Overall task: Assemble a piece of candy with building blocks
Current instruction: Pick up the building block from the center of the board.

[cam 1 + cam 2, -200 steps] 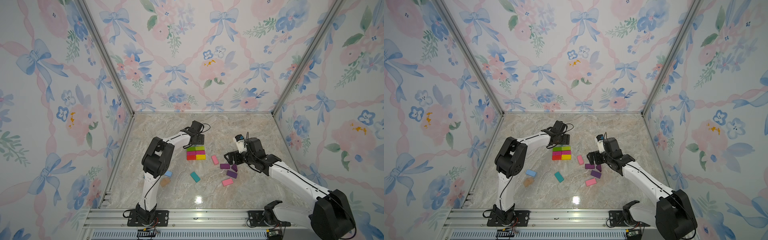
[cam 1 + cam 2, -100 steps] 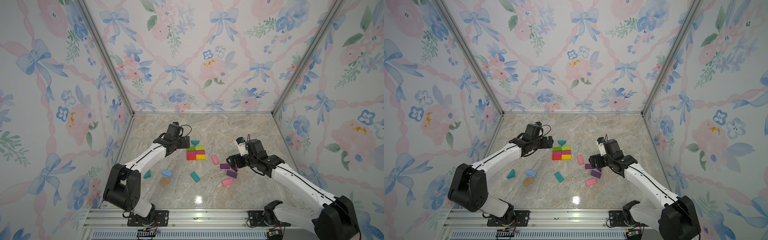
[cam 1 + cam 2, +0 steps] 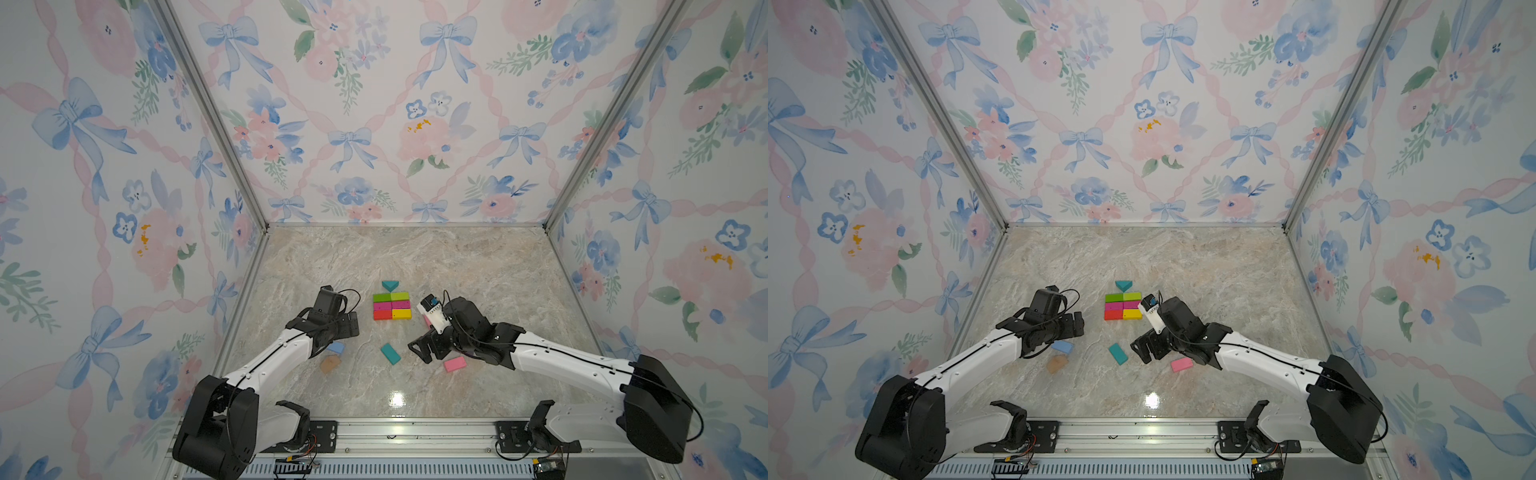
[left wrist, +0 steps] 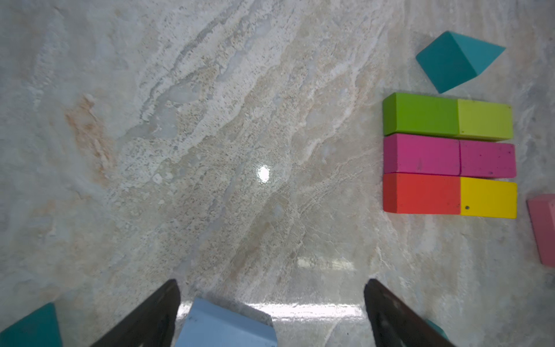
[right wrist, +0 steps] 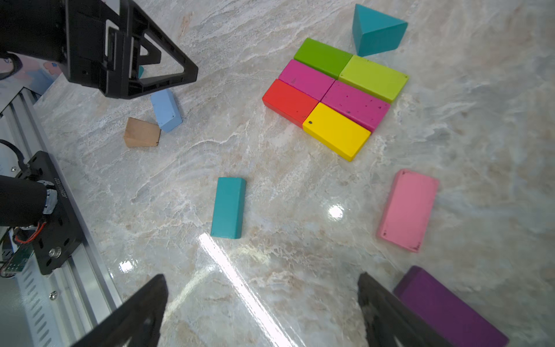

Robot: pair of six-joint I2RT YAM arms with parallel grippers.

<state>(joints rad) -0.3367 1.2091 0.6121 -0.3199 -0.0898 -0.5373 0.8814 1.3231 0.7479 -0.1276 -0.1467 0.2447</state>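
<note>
My left end effector (image 4: 271, 284) is spread wide and empty over the light blue block (image 4: 225, 324). My right end effector (image 5: 261, 275) is equally wide and empty, near the teal block (image 5: 228, 207). Six blocks (image 3: 392, 306) lie joined mid-table (image 3: 415, 257).

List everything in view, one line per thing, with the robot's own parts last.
Block rectangle: six blocks, green, lime, two magenta, red, yellow; mid-table.
Far teal wedge: one, teal, just beyond the rectangle.
Near teal wedge: one, teal, partly seen beside the left tool.
Teal flat block: one, teal, alone on the rectangle's near side.
Pink blocks: two, pink; one beside the yellow block, another by the right arm.
Purple block: one, purple, beside the right tool.
Light blue block: one, light blue, below the left tool.
Tan wedge: one, tan, next to the light blue block.
Table: one, marbled beige, under everything.
Left tool: one, black, open, empty.
Right tool: one, black, open, empty.
</note>
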